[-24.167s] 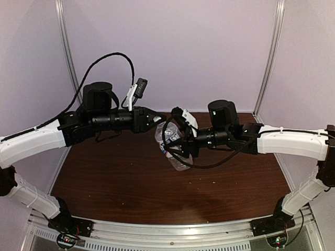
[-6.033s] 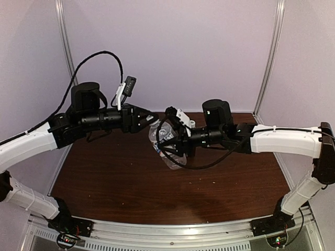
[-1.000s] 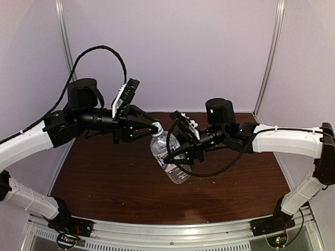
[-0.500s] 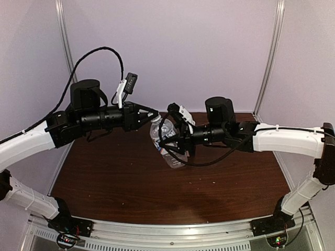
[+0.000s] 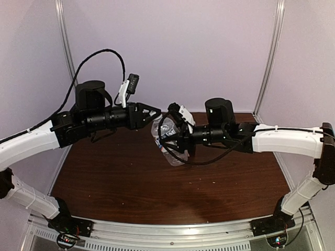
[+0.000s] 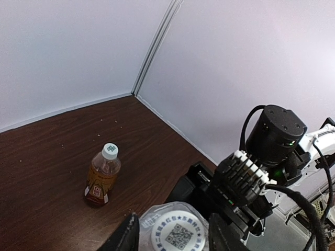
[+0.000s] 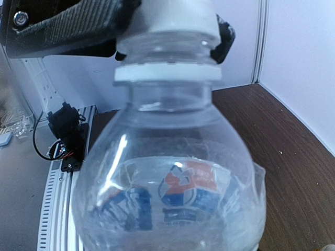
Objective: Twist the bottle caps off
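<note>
Cap [image 6: 172, 234] sits between left claw [image 6: 172, 230] fingers.

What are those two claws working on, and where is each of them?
The right gripper holds the clear bottle by its body; the left gripper is open around its white cap.

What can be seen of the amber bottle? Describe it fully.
The amber bottle shows only in the left wrist view. It is a small clear plastic bottle of amber liquid, with a red and yellow label near its base and a white cap on top, apparently still screwed on. It stands upright on the dark wood-grain table, toward the corner where the two walls meet. Nothing touches it: no gripper is near it, and only scattered crumbs lie around it.
</note>
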You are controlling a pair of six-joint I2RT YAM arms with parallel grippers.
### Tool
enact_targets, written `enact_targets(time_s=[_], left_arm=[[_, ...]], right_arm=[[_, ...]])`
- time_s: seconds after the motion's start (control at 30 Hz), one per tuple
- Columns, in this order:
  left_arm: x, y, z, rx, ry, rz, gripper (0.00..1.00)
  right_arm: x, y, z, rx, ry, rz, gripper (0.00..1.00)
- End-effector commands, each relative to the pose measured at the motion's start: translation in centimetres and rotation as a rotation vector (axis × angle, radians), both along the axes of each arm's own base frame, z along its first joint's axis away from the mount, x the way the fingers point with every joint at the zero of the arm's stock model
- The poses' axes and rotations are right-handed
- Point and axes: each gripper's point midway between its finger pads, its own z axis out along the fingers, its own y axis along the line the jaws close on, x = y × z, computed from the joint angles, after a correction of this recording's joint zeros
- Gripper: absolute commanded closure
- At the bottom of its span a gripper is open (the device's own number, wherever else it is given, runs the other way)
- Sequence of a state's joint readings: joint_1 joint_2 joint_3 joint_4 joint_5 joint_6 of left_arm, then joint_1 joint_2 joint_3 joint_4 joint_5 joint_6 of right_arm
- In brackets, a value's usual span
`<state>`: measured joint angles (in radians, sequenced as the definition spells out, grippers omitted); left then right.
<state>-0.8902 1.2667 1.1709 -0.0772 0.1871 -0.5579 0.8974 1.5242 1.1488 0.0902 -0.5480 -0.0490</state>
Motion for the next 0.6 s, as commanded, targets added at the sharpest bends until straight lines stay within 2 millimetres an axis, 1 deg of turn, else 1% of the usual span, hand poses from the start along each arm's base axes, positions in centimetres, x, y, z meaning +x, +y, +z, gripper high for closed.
enact_targets(time_s=[0.0, 0.23, 0.37, 0.47, 0.57], left_arm=[[-0.6, -0.1, 2.0, -0.038, -0.073, -0.031, 0.48], [-2.0, 0.7, 3.1, -0.036, -0.139, -0.073, 0.3], [-2.8, 1.2, 3.5, -0.011, -0.177, -0.103, 0.23], [-3.5, 1.7, 3.9, -0.007, -0.21, -0.137, 0.2], [-5.2, 1.7, 4.6, -0.015, -0.263, -0.234, 0.19]], right_arm=[[-1.0, -0.3, 1.8, 0.063, -0.025, 0.051, 0.56], [-1.7, -0.6, 1.9, 0.076, -0.014, 0.086, 0.56], [-2.3, -0.9, 2.3, 0.088, -0.013, 0.117, 0.56], [-3.3, -0.9, 2.6, 0.101, -0.011, 0.174, 0.56], [-5.0, -0.8, 2.9, 0.118, 0.007, 0.283, 0.55]])
